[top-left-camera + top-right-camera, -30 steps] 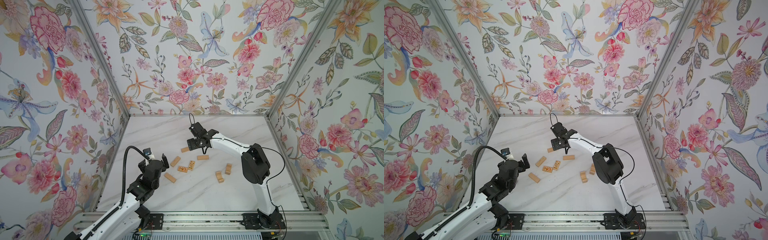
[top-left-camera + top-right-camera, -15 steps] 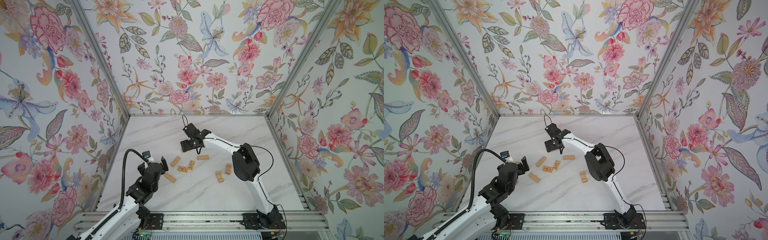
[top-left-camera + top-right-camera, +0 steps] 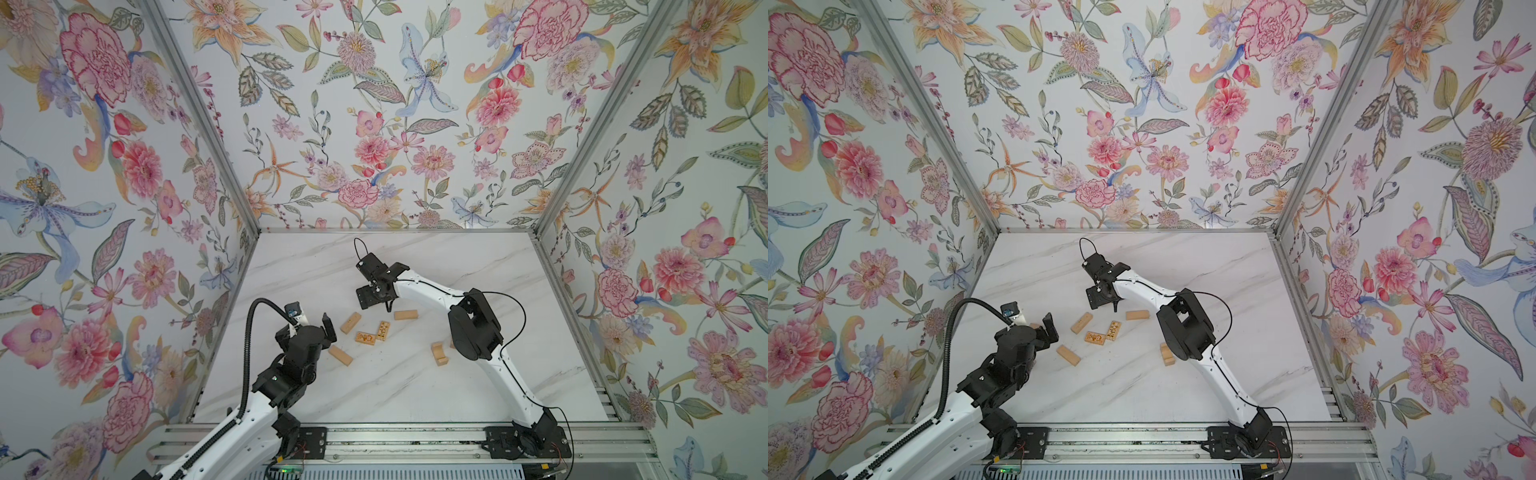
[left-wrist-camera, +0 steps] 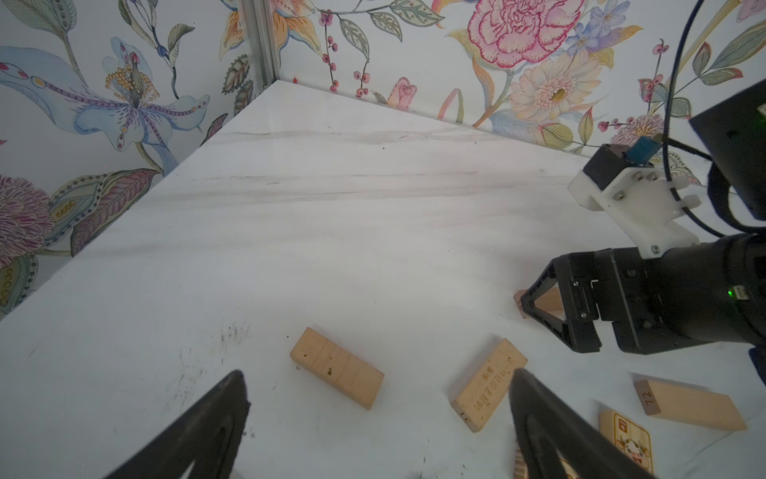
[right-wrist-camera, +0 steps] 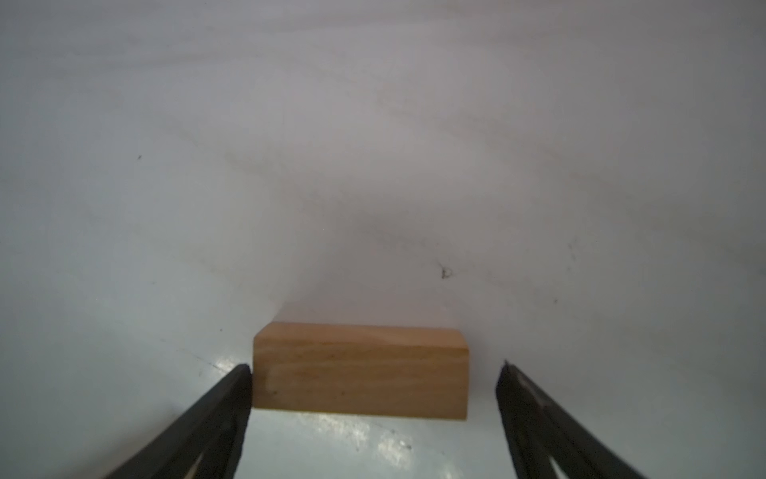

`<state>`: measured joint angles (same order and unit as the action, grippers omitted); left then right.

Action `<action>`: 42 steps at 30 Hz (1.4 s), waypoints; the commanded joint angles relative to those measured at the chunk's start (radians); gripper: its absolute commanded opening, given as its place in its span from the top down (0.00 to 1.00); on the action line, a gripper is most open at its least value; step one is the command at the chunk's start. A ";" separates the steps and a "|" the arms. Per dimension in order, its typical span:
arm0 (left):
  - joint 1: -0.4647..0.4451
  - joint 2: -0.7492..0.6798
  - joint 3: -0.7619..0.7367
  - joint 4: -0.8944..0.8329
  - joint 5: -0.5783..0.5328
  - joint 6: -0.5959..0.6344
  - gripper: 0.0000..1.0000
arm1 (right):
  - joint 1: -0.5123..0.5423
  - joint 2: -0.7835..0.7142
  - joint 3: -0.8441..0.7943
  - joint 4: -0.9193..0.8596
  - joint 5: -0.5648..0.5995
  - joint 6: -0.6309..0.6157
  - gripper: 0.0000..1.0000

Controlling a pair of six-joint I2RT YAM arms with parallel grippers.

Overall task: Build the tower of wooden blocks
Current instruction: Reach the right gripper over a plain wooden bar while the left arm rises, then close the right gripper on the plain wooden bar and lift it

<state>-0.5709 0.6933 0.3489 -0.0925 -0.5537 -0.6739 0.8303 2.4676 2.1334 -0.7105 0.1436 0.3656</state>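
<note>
Seemingly plain, a tan block (image 5: 360, 373) lies inside the gaping right pincer (image 5: 376, 368); left pincer (image 4: 377, 373) gapes too.

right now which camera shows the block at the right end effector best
Right wrist view: the block lies whole and close between the fingers of the open right end effector. The left wrist view shows only a sliver behind that end effector; in both top views it hides the block.

Wood blocks (image 3: 350, 323): light-tan pieces, scattered singly, lying flat.
Two engraved blocks (image 3: 365, 337) lie just beside each other; plain bars (image 3: 405, 315) lie around them; notched arch piece (image 3: 437, 353) well apart.
</note>
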 commanded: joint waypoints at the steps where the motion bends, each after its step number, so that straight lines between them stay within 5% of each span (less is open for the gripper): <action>1: -0.009 -0.005 -0.013 0.006 0.008 0.002 0.01 | 0.006 0.022 0.036 -0.035 0.023 0.032 0.08; 20: -0.010 0.003 -0.019 0.025 0.000 0.025 0.01 | 0.010 0.083 0.106 -0.070 0.019 0.046 0.12; 35: -0.011 -0.003 -0.018 0.030 0.010 0.028 0.01 | 0.009 0.004 0.079 -0.101 0.133 0.067 0.38; 42: -0.010 0.037 -0.044 0.132 0.135 -0.001 0.01 | -0.040 -0.071 0.035 -0.099 0.131 0.073 0.36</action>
<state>-0.5709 0.7151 0.3248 -0.0193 -0.4896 -0.6666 0.8200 2.4779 2.1914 -0.7830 0.2523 0.4175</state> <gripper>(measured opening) 0.993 0.761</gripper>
